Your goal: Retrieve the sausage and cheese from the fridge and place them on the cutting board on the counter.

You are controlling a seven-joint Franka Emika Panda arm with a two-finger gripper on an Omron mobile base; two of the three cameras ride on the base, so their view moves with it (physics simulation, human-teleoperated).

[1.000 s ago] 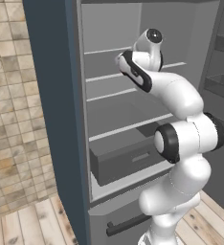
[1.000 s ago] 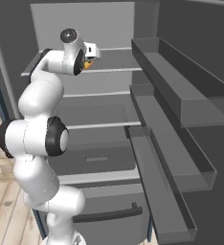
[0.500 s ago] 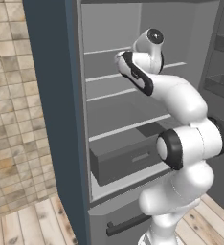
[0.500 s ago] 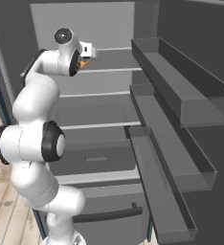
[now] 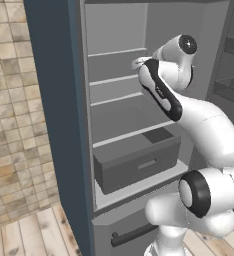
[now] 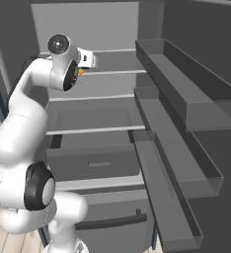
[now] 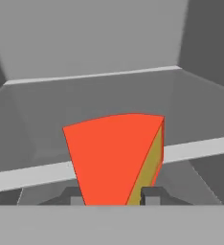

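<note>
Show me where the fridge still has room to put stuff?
The shelves in the fridge look bare: the middle shelf between the side walls, and the long door racks on the right. It is crowded only on the upper shelf, where the fingers pinch the cheese.

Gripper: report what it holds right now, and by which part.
The gripper holds the cheese by the narrow lower end of the wedge, one fingertip on each side, over a fridge shelf.
</note>
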